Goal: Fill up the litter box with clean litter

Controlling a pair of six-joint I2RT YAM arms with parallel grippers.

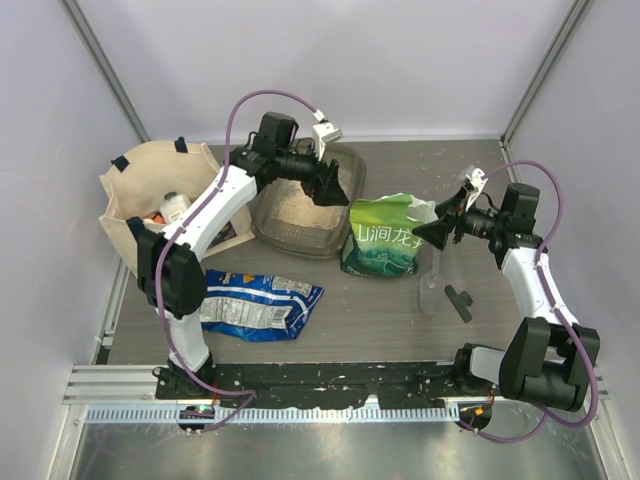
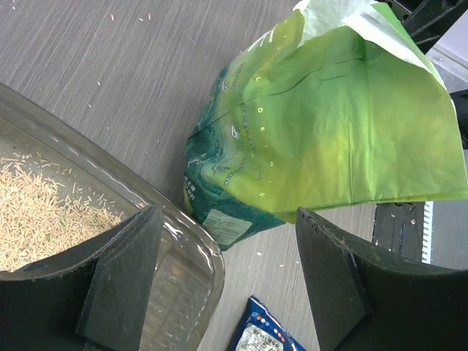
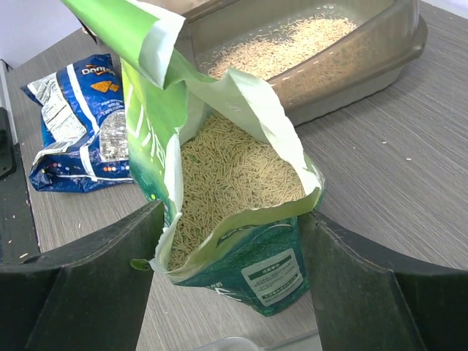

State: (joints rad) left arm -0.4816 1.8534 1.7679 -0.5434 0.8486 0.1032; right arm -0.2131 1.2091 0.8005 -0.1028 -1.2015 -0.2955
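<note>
Left of the tabletop's [image 1: 385,320] middle, our smoky translucent plastic litter box [image 1: 295,240] holds a thin layer of tan granules [image 3: 278,51]. Beside it, an opened green bag [image 1: 385,240] stands upright, keeping litter in. Both our jaws gape empty: left over box, right at bag.

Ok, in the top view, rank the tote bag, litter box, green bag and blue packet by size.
Largest: tote bag.
Then litter box.
Last, green bag and blue packet, which look about alike.
</note>
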